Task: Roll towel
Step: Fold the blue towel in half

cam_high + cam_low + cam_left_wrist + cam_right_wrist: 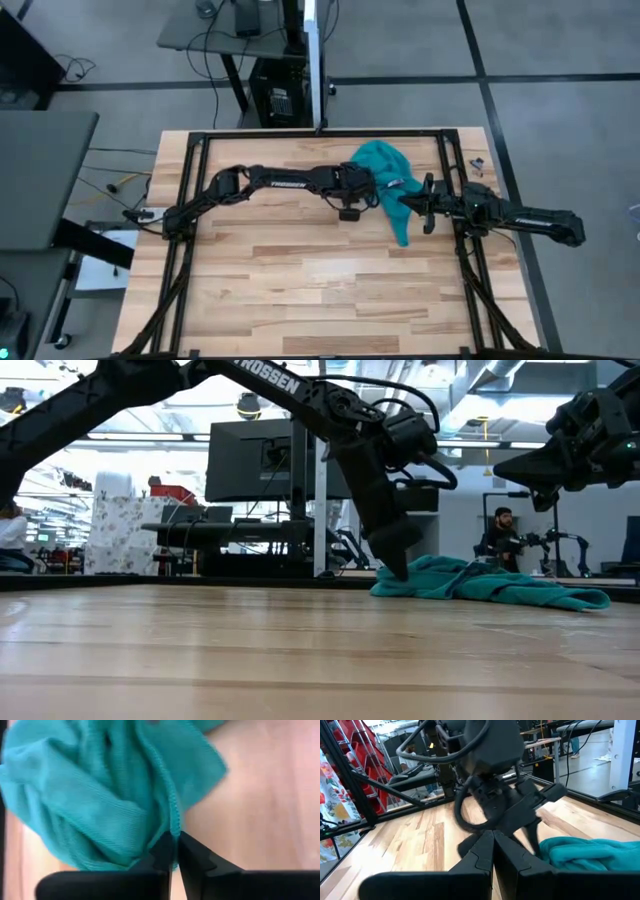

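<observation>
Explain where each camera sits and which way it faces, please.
High: overhead, straight down; both arms, towel.
Low: table height, level across the table; left hand at the towel.
Left wrist: past its shut hand, pinching a towel edge.
Right wrist: past its empty shut hand, toward the left arm.
All four share the towel.

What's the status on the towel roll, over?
Left claw shut on towel edge, at the table. Right claw shut, empty, raised beside it. Towel crumpled, unrolled. Nothing blocking.
</observation>
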Controlling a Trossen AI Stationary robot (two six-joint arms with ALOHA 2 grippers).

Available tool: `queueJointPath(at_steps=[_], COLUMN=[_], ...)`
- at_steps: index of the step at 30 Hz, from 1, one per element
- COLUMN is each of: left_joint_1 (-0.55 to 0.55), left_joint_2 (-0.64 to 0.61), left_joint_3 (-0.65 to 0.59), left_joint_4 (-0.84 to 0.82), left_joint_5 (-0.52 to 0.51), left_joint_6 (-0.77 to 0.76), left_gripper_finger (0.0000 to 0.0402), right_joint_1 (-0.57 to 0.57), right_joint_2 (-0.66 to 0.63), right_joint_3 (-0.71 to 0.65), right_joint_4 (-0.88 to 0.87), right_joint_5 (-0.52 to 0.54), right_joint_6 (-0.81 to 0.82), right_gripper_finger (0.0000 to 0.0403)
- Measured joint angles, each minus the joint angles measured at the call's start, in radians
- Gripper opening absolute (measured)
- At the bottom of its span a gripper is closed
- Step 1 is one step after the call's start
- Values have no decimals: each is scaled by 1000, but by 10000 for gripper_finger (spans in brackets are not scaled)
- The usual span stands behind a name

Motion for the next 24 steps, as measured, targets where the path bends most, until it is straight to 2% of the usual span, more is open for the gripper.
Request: queueJointPath(at_steps=[3, 6, 12, 18, 24], left_joint_1=[-8, -26, -69, -102, -127], left_joint_2=[-2, -31, -150, -269, -318], left_joint_3=[1, 32, 128, 131, 131], left_joint_4=[-43, -153, -329, -428, -515], left_joint_5=[-1, 7, 74, 96, 128], left_joint_6=[-25, -62, -151, -230, -318], left_gripper_finger=[1, 0, 0, 0, 0], right_joint_1=[0, 0, 0, 0, 0], right_joint_2=[0, 0, 0, 0, 0], right_joint_3=[0, 0, 0, 0, 0], right_joint_4=[0, 0, 0, 0, 1], right_joint_5=[0, 0, 0, 0, 0], right_joint_6=[0, 0, 0, 0, 0], right_gripper_finger=[0, 0, 0, 0, 0])
